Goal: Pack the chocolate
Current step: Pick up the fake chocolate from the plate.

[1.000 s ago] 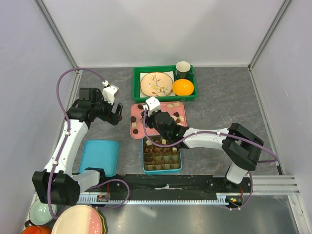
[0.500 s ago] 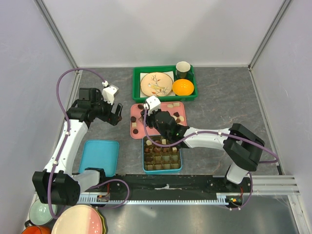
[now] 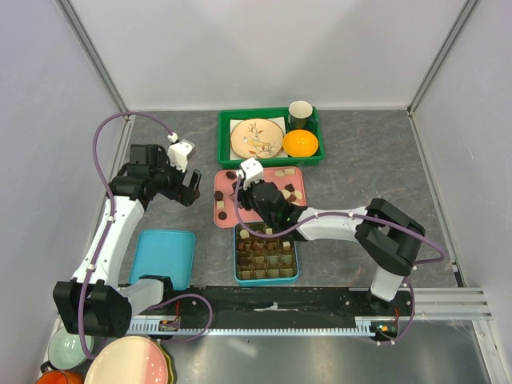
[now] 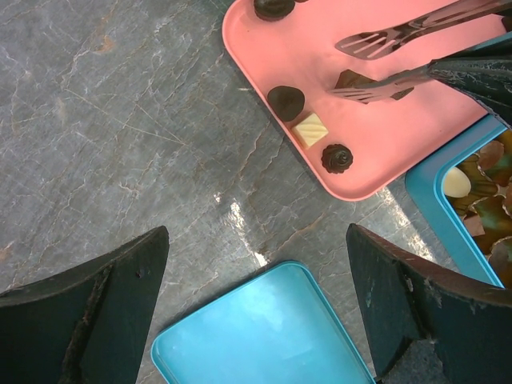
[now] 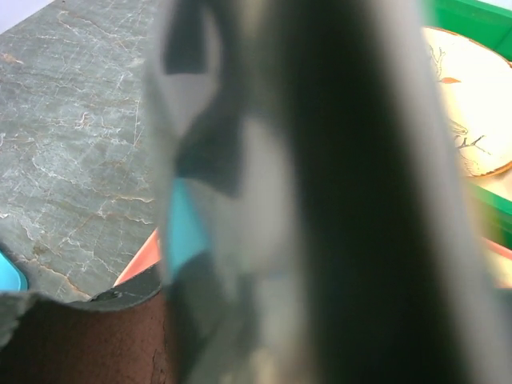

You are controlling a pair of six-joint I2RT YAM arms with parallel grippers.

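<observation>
A chocolate (image 4: 353,78) sits near tongs (image 4: 384,40) held by right pincer (image 3: 260,196).

Got the left arm folded up on the left side, left gripper (image 3: 191,187) aimed down, jaws wide apart. Got the right arm reaching low across to the middle, right gripper (image 3: 262,198) partway closed, clamped on tongs (image 4: 400,48).

Reads as polished grey stone across the table (image 4: 120,120), veined, with a bright glare. Smooth satin plastic for the pink tray (image 4: 384,144); glossier plastic for the flat teal tray (image 4: 256,336). Shiny slotted metal in the tongs (image 4: 372,44). Sheen on the dark chocolate (image 4: 286,102), matt on the cream square (image 4: 310,129). Matt, grainy black on the fingers (image 4: 88,308) of the left gripper (image 4: 256,236).
</observation>
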